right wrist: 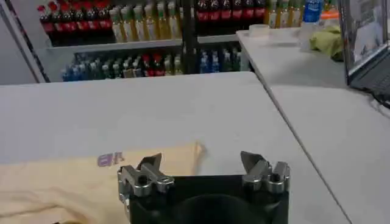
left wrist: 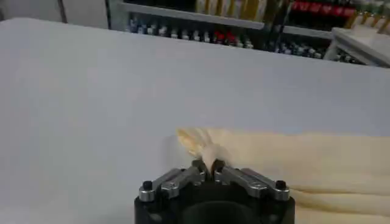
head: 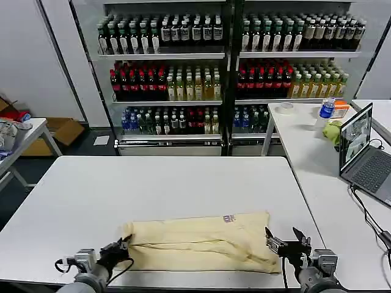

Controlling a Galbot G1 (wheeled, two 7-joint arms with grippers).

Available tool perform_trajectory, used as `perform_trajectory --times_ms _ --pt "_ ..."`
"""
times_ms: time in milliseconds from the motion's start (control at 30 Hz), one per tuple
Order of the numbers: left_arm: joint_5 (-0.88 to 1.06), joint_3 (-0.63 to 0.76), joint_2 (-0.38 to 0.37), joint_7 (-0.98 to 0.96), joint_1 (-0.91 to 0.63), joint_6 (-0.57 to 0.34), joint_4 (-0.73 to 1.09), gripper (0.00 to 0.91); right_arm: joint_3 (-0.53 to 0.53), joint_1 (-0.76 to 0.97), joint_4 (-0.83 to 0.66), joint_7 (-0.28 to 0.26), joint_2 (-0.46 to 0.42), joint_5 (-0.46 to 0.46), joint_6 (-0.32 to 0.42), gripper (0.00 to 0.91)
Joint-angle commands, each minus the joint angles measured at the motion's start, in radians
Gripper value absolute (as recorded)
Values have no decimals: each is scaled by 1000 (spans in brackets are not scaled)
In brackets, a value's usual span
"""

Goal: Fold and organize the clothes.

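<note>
The clothes, a pale cream-yellow T-shirt (head: 201, 241), lie folded into a long band across the near part of the white table (head: 153, 183), with a small purple label (head: 229, 218) showing near the far right corner. My left gripper (head: 124, 246) is shut on a pinch of fabric at the shirt's left end; the left wrist view shows the cloth (left wrist: 268, 158) bunched between the closed fingers (left wrist: 211, 165). My right gripper (head: 283, 239) stands open at the shirt's right end, its fingers (right wrist: 150, 163) wide apart over the edge of the cloth (right wrist: 73, 179).
A second white table (head: 317, 159) stands to the right, carrying a laptop (head: 363, 152), a bottle and a green item. Shelves of drink bottles (head: 183, 67) fill the back wall. A side table and cardboard boxes (head: 55, 131) sit at the far left.
</note>
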Motion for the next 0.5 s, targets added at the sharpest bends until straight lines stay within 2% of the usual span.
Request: perform_trajectory --times_ms 33,300,400,500 --pt "-143 -296 135 17 -17 6 77 10 4 11 -6 -2 -8 4 0 907" --pt "-156 -389 215 38 -68 -1 156 10 -1 36 -14 -3 -21 11 2 907" --pt "-162 -380 210 35 -64 1 121 10 -6 41 -9 -3 -24 11 1 907" --pt "-262 -363 181 19 -39 29 28 10 -7 44 -8 -4 -29 12 1 907"
